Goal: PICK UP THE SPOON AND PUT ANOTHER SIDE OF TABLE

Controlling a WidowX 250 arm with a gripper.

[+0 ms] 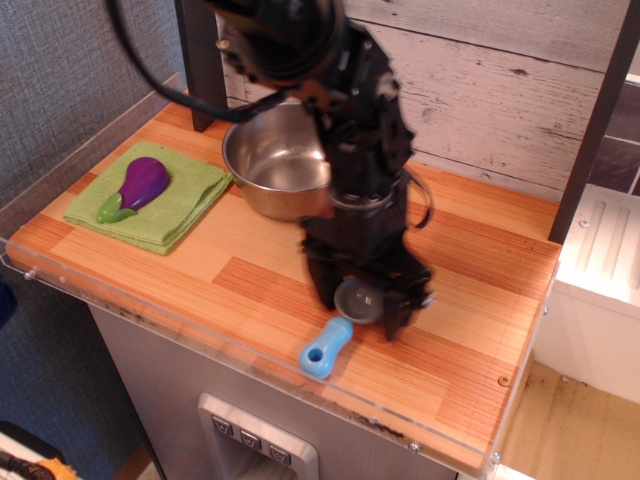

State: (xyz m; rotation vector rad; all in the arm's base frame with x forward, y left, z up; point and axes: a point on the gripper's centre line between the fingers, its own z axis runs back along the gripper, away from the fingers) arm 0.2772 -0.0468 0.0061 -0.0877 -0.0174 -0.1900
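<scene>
The spoon [326, 349] lies near the front edge of the wooden table [478, 300], its light-blue handle pointing at the front rim and its grey bowl toward the back. My gripper [360, 312] is low over the spoon's grey bowl. Its two black fingers [322, 287] stand apart, one on each side of the bowl, so it is open. The arm reaches down from the upper left and hides part of the spoon's bowl. I cannot tell whether the fingers touch the spoon.
A big steel bowl [272, 165] stands at the back of the table. A green cloth [186, 205] with a purple toy eggplant [142, 184] lies at the left. A clear acrylic rim [170, 327] runs along the front edge. A dark post [595, 120] stands at the right.
</scene>
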